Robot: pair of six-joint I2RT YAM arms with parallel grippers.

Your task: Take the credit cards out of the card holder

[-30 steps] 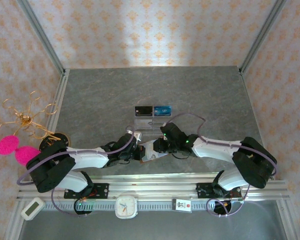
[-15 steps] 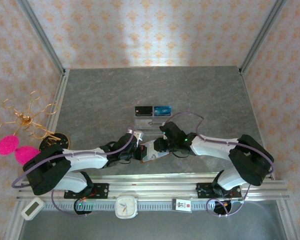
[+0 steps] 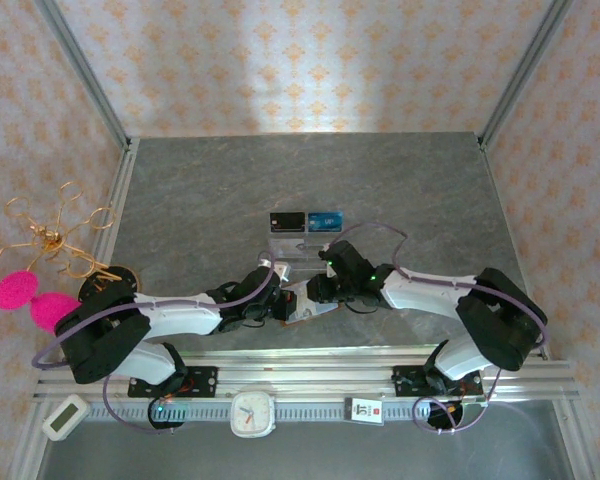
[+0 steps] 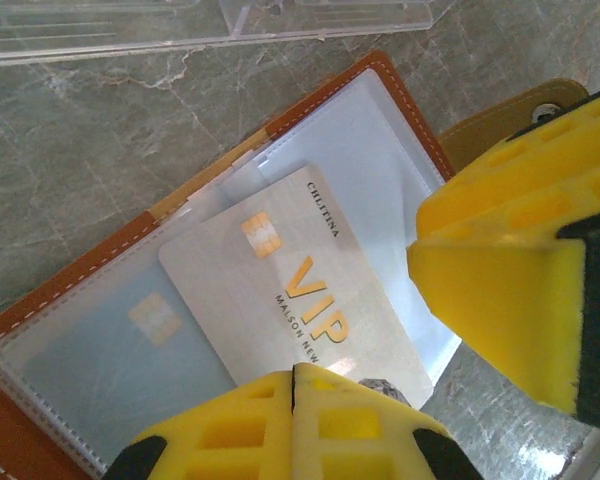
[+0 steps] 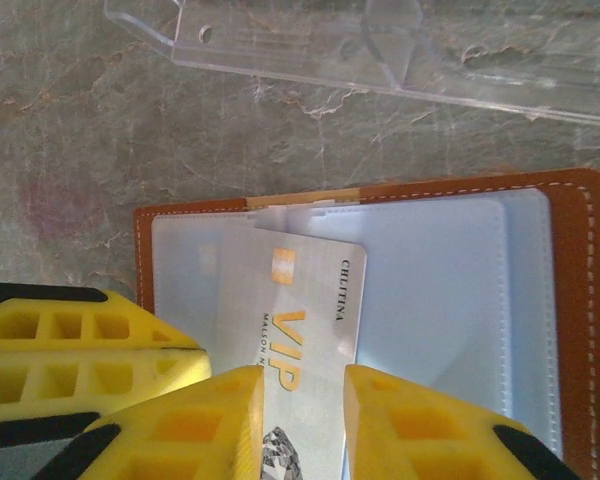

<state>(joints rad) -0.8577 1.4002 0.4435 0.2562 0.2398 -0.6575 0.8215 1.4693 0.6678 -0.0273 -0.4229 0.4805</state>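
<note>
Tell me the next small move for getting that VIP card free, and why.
Probably draw the VIP card out over the brown card holder's edge with the right tool: its jaws stand apart astride the card, which looks mostly clear of the clear sleeves, while the left tool is shut at the card's edge.

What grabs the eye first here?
A silvery-white plastic card with gold VIP lettering lies skewed across the clear sleeves of the open brown leather card holder. Two yellow-fingered grippers crowd it: the left gripper shut at its edge, the right gripper over it, fingers apart.
</note>
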